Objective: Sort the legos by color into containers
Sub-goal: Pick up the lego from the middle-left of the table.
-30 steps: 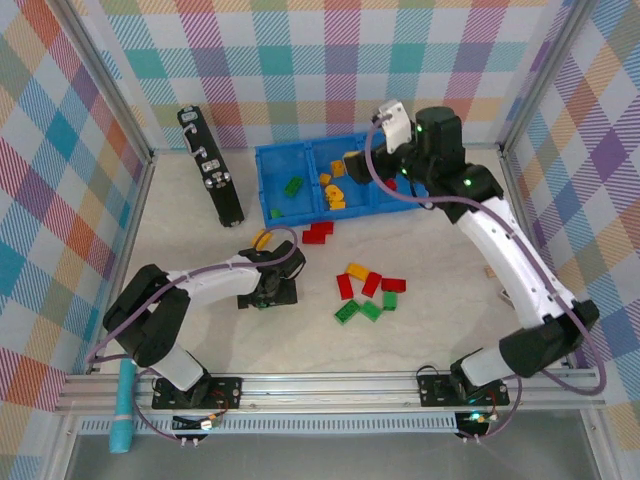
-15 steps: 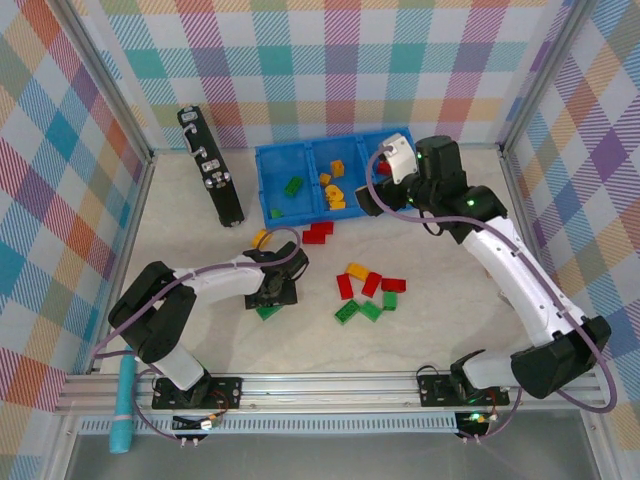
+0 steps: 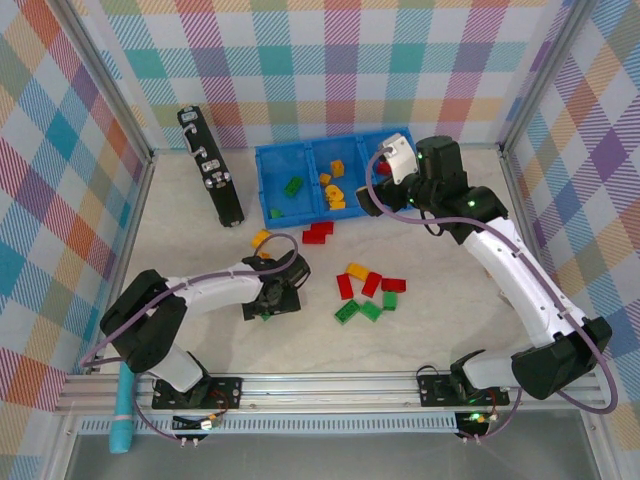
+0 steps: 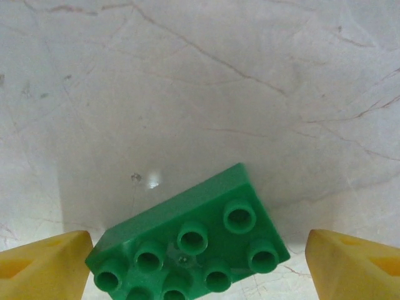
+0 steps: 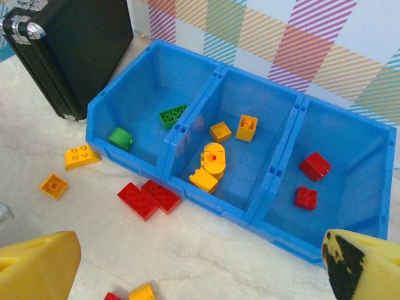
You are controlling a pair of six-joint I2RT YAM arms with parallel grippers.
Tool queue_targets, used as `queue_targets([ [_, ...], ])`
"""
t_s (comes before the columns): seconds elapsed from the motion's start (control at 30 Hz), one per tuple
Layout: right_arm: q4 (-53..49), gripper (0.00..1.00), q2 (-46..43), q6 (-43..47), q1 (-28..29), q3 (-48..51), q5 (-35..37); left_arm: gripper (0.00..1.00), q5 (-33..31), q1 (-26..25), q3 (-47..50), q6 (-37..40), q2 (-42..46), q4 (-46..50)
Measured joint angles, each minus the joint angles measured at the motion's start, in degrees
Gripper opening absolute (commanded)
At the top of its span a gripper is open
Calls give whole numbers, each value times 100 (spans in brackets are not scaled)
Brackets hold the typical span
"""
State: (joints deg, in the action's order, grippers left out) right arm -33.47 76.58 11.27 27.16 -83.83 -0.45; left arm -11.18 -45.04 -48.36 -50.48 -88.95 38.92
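One green brick (image 4: 187,247) lies flat on the table (image 4: 187,94), studs up, between the fingers (image 4: 44,265) of the left gripper (image 4: 197,259). Those jaws stand spread and pinch nothing. The nine o'clock finger is just beside the brick's corner, and the three o'clock finger stands apart from it. In the top view this spot is at about eight o'clock from the loose cluster (image 3: 370,288) of red, yellow and green bricks, and the bin (image 3: 285,150) lies toward twelve o'clock.

The right gripper (image 5: 200,269) hovers near the bin's three o'clock end, jaws spread wide and empty. In its wrist view the bin's nine o'clock compartment holds two green pieces, the middle one holds yellow-orange ones, and the three o'clock one holds two red.

Likely trouble starts with the grasp. The brick sits skewed to the fingers and off-centre toward nine o'clock. A closing pinch would probably meet corners rather than flat sides, so the brick could spin, slide away or pop loose on the lift. On the way to twelve o'clock, a red pair (image 3: 318,232) and a yellow brick (image 3: 261,238) lie just before the bin, and a low carry could knock them. A release too far toward three o'clock would put green among the yellow-orange.
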Motion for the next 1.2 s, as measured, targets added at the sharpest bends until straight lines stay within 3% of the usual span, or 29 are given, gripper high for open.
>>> queue_targets([
  [0.47,31,99,0,22,0,138,170,67,203,-7,42,-138,-103,-162],
  [0.73,52,99,15,24,-17,184,199,62,74,-22,-68,-116,-122,-107],
  [1.07,125,99,11,17,-22,411,293,62,-518,146,-1661,409,0,439],
  [1.2,-9,99,-245,-59,-92,693,57,62,-592,640,-2564,984,-9,592],
])
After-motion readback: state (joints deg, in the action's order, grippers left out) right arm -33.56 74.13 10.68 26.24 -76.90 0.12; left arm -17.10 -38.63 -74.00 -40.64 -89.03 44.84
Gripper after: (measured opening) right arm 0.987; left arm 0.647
